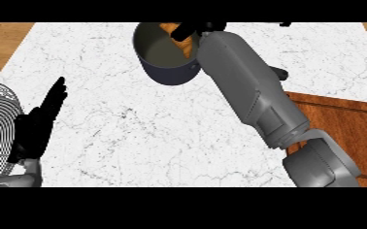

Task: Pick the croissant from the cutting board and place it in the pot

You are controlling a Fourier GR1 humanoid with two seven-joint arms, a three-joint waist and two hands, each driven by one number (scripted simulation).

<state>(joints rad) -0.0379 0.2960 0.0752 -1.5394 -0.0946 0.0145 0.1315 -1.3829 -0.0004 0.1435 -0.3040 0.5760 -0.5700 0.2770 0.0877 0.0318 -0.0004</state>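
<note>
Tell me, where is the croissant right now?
In the head view, the croissant is top centre, held by the right hand over the open pot.

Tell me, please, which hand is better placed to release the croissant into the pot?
The right hand: it is over the pot, fingers curled on the croissant just inside the rim. The left hand rests open at the view's left edge, far from the pot.
</note>
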